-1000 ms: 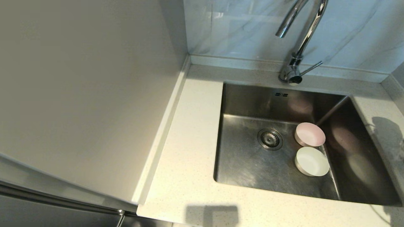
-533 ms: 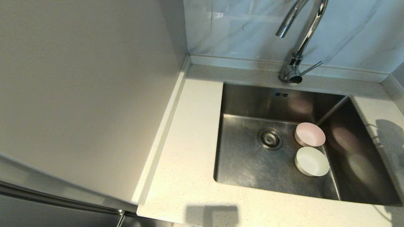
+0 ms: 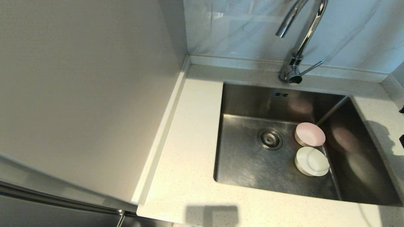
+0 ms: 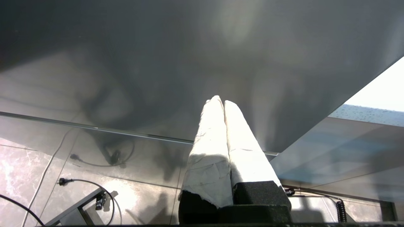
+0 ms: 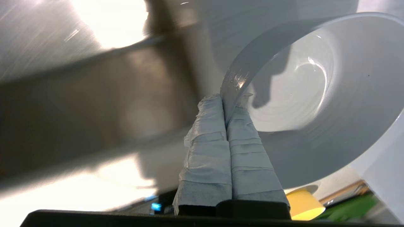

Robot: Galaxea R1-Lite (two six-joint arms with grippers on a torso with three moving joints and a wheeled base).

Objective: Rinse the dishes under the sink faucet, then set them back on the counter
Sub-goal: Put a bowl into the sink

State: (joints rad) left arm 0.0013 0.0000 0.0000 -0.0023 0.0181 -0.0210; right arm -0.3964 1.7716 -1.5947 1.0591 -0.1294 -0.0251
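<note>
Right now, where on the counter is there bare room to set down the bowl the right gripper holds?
The right gripper grips a white bowl. Bare counter lies between the wall panel and the sink. The sink's right side is crowded: pink bowl, white bowl.

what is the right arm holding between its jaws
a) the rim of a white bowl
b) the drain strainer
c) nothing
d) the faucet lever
a: in the right wrist view the right gripper is shut on the rim of a white bowl.

Bright glare on the faucet (image 3: 303, 34), shadow on the counter (image 3: 189, 176), motion-blurred right wrist background
</note>
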